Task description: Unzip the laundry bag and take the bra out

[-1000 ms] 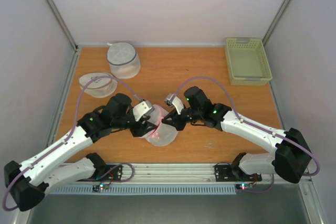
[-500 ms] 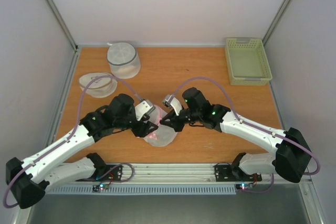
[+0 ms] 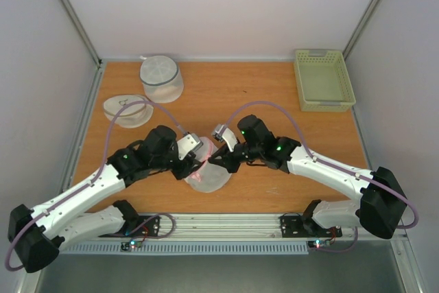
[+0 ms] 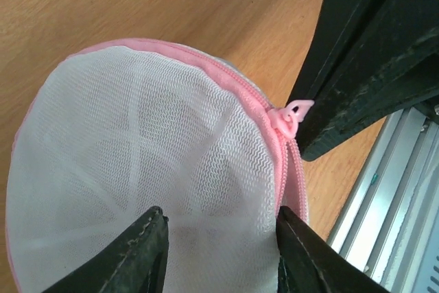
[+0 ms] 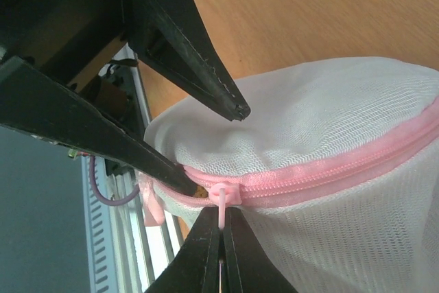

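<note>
Right jaws are pinched shut on the pink zipper pull [image 5: 223, 198] of the laundry bag [image 5: 329, 128]; left jaws stand parted astride its rim, just beside that pull.

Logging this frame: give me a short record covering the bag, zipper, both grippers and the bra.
laundry bag: sits between the two grippers
zipper: partly open
zipper pull: pinched by the right gripper
right gripper: shut on the zipper pull
left gripper: open, jaws straddling the bag's mesh top
bra: not out of the bag, not clearly visible
</note>
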`<state>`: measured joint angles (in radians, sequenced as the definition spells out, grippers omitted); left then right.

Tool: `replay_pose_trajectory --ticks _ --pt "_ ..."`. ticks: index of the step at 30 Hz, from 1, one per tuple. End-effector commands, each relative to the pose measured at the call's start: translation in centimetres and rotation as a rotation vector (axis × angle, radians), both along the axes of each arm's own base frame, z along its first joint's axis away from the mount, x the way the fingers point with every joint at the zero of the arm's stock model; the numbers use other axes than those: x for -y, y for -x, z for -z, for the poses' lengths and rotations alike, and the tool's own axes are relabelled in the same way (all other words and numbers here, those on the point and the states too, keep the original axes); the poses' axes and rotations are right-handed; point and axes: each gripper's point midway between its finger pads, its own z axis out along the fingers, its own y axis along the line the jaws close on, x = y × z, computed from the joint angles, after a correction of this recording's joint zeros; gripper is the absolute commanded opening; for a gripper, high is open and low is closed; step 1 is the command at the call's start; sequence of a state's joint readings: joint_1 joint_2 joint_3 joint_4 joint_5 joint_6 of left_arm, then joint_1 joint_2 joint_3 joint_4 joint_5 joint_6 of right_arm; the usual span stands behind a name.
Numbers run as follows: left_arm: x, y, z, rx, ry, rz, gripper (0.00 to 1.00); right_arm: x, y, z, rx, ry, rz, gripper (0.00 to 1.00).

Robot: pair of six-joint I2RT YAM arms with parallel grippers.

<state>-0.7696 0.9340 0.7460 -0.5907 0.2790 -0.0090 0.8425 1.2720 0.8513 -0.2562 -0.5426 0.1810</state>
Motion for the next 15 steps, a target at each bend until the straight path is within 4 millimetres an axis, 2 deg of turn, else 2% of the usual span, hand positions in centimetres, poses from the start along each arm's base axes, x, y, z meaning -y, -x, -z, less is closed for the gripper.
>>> replay_pose_trajectory --ticks 1,2,4,5,7,11,15 --pt "0.1 -0.6 0.5 0.068 -0.018 0.022 0.36 -1.3 -0.1 -2.4 0.050 -0.074 -0.029 0.01" --pt "0.1 -0.6 0.5 0.079 -0.019 0.031 0.29 -1.3 0.0 -2.4 0.050 -0.074 -0.036 0.01" --pt "0.2 -0.5 0.4 0.094 -0.012 0.049 0.08 -1.2 0.2 -2.2 0.050 -0.061 -0.044 0.01" --pt "0.2 -0.5 0.3 0.110 -0.013 0.063 0.02 -1.1 0.1 -2.1 0.055 -0.051 -0.042 0.01" --pt "0.2 -0.4 0.0 0.153 -0.019 0.092 0.01 -0.4 -0.4 -1.6 0.064 -0.018 -0.019 0.01" --pt "-0.5 -1.1 -0.5 0.348 -0.084 0.173 0.01 2.0 -3.0 0.4 0.072 0.120 0.086 0.01" --pt "-0.4 0.3 -1.0 0.536 -0.114 0.379 0.01 3.5 -4.8 0.7 0.077 0.176 0.153 0.01"
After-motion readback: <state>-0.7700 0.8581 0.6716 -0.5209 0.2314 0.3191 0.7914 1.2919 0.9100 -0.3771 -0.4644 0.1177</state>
